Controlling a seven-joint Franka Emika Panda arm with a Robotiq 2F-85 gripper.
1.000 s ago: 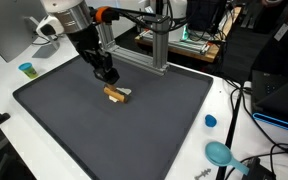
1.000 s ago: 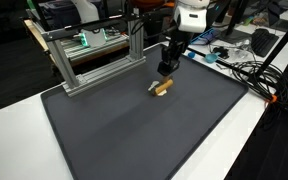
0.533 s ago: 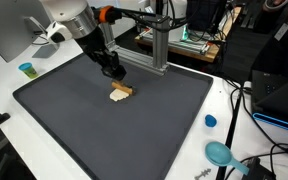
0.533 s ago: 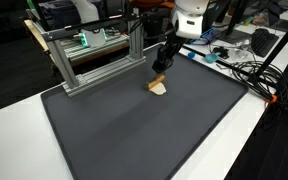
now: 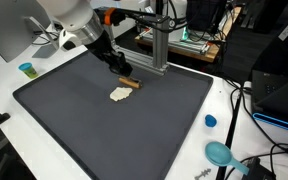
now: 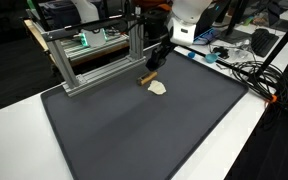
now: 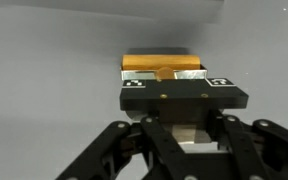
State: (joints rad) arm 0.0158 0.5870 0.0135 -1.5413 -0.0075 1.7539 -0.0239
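On the white bench, off the near corner of the dark grey mat, lies a teal round scoop-like thing. A blue bottle cap sits just off the mat's edge beyond it. Past mid-mat a pale flat piece lies alone. Just beyond it, toward the mat's far edge, the claw pinches a brown wooden roller by its handle. In the wrist view the roller lies crosswise beyond the fingers. Its long axis runs crosswise below the claw, about level with the mat; whether it touches the mat I cannot tell. An aluminium frame stands on the mat's far edge.
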